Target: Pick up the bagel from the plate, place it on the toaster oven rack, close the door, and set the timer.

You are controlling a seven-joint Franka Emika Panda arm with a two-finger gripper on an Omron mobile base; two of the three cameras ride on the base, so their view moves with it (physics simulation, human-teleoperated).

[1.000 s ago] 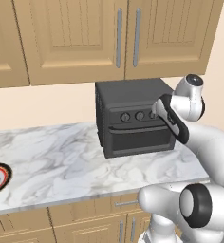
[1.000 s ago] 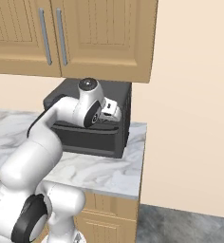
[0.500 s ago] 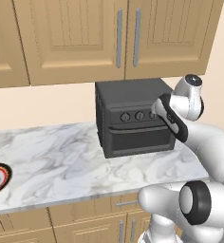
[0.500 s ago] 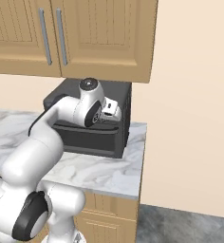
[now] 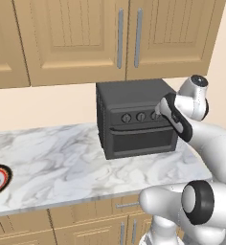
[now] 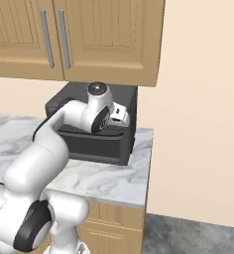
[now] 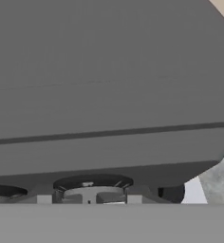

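Marble counter (image 5: 62, 162), toaster oven (image 5: 134, 119) door up, gripper (image 5: 159, 113) at knobs as before, grip unclear.

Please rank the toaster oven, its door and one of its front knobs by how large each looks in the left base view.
1. toaster oven, the whole dark box.
2. door, the shut panel covering the lower part of its front.
3. knob, a small round dial above the door.

No pair looks close in size.

Dark grey toaster oven (image 5: 134, 119) on white-grey marbled counter (image 5: 62, 162).
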